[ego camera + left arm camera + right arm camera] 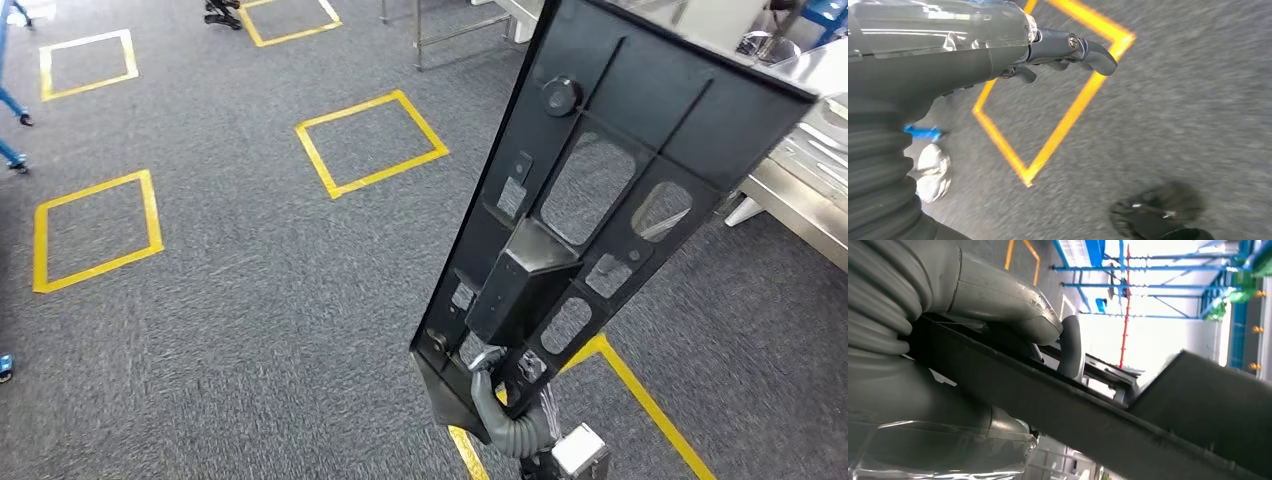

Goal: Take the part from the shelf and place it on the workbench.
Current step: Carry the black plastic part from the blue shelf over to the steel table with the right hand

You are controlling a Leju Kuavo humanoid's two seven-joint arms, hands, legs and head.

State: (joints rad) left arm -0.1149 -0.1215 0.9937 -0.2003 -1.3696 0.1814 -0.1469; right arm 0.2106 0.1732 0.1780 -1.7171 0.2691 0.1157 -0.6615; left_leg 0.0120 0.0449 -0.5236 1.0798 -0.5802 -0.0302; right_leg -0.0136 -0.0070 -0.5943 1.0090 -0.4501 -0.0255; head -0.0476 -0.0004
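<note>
Part: a long, flat black plastic panel with several rectangular cut-outs, a round knob near its upper end and a boxy black housing at mid-length. Held tilted, upper end leaning toward the desk, lower end gripped by the right robot hand.
</note>
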